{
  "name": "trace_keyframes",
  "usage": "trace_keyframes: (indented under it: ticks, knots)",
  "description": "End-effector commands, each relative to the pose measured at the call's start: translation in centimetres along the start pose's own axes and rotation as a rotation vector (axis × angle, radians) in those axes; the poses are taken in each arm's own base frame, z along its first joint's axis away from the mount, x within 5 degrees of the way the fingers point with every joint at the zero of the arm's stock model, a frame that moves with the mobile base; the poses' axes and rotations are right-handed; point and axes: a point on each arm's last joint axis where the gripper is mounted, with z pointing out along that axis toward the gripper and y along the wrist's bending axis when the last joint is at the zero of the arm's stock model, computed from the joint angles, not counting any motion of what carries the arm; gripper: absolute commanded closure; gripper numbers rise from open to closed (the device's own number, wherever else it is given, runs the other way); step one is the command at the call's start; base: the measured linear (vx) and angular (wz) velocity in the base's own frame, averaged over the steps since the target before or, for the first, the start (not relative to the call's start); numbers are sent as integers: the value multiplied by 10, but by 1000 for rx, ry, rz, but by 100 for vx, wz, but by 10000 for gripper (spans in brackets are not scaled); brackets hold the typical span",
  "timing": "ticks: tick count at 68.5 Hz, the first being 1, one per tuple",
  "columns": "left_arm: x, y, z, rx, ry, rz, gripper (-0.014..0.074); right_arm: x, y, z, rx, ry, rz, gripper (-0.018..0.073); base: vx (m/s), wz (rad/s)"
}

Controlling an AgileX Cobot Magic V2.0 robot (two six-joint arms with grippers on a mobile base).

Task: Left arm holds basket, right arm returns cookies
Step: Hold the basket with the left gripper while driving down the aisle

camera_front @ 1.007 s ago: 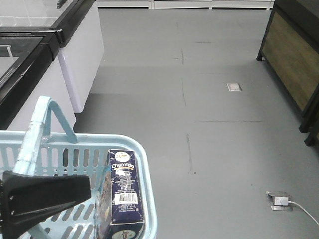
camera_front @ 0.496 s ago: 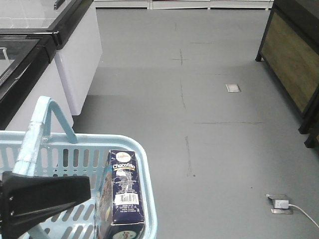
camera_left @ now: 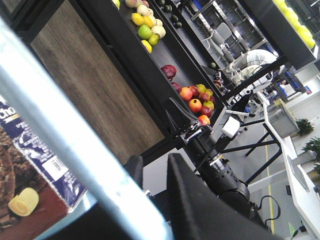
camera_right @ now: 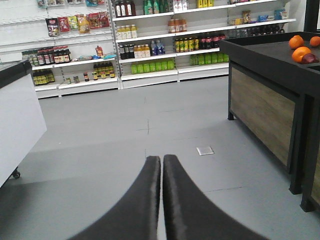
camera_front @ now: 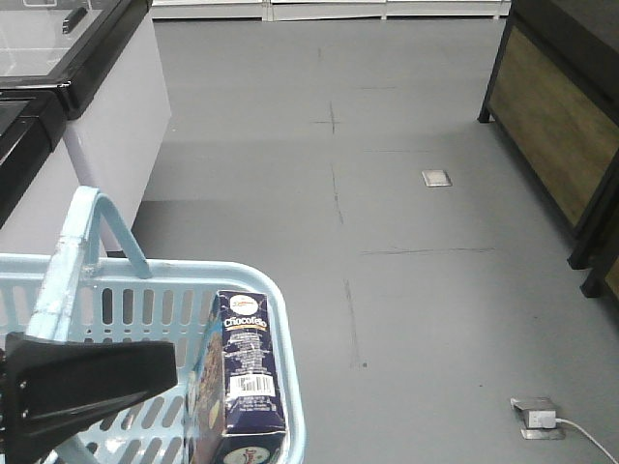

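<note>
Exterior front-facing view: grey floor [camera_front: 406,222], white freezer [camera_front: 116,126] far left, dark produce stand [camera_front: 542,116] right. Near left, the blue basket [camera_front: 174,274] holds the cookies box [camera_front: 250,367], upright at its right wall. Left pincer [camera_front: 106,385] clamps the basket handle [camera_front: 73,242]; right pincer [camera_right: 161,160], level, is closed and empty.

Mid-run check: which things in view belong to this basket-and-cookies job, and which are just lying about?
Job: light blue slotted plastic basket; dark navy Chocofello cardboard cookie box inside it; black left gripper on its handle; black right gripper, shut and empty.
Lying about: white freezer cabinet; dark wood-panelled display stand; white plug in floor socket; stocked white shelves.
</note>
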Motion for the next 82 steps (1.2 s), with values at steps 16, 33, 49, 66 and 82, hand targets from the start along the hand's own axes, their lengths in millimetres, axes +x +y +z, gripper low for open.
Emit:
trace_keyframes:
  ticks: [16, 33, 49, 66, 82]
  knots:
    - [-10, -13, -4, 58, -71, -8, 603, -7, 0, -1, 0, -83, -13, 567, 23, 2]
    - [-10, -13, -4, 58, -71, -8, 603, -7, 0, -1, 0, -83, -13, 567, 29, 14]
    - [-10, -13, -4, 58, -71, -8, 603, -7, 0, -1, 0, -83, -13, 567, 34, 11]
    - [-10, -13, -4, 58, -71, -8, 603, -7, 0, -1, 0, -83, -13, 567, 38, 3]
    - [-10, -13, -4, 58, -71, -8, 603, -7, 0, -1, 0, -83, -13, 567, 39, -5]
